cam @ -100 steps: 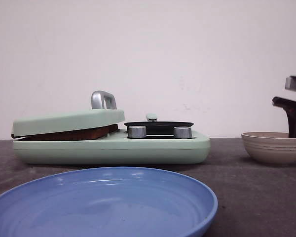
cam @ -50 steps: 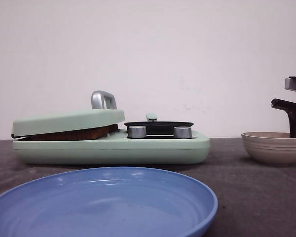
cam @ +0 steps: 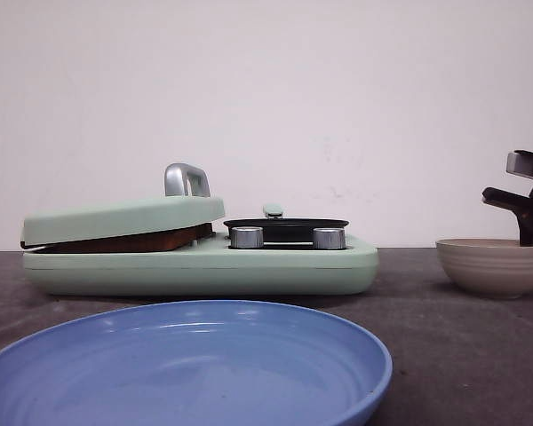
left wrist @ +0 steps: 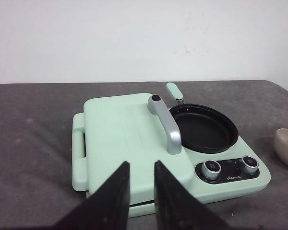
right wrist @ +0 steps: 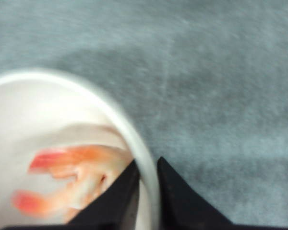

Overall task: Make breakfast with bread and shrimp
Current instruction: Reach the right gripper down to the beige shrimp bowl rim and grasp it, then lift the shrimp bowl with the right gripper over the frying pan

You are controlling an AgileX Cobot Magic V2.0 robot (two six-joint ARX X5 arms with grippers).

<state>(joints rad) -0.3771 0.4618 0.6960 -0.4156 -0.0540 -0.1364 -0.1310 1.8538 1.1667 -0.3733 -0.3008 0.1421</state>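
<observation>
A: Start with the big things. The dark grey felt-like worktop (cam: 444, 337) fills the lower half of the front view, and the mint-green plastic breakfast maker (cam: 200, 257) sits at centre left with its lid down on a brown slab, probably the bread (cam: 129, 241); only its edge shows there.

B: The left wrist view hides even that. It shows the lid from above, the round black non-stick frying pan (left wrist: 204, 128) empty at centre right, and the left gripper (left wrist: 141, 189) at the bottom edge, its fingers nearly together, holding nothing and clear of the lid.

A: The wide blue ceramic plate (cam: 186, 368) across the bottom of the front view is missing from both wrist views.

B: At the right edge sits the beige ribbed ceramic bowl (cam: 493, 264), the right gripper (cam: 526, 226) above it. The front view cannot show what is inside.

A: The right wrist view does: blurred orange-pink shrimp (right wrist: 69, 179) at lower left. The fingers appear to straddle the bowl's white rim, which sits in the narrow gap, one finger inside by the shrimp. I can't tell whether they are pinching it.

B: That's my worry. Gripping or snagging the rim on the way up could tip the bowl and spill shrimp. Closing there would likely catch rim, not shrimp.
</observation>
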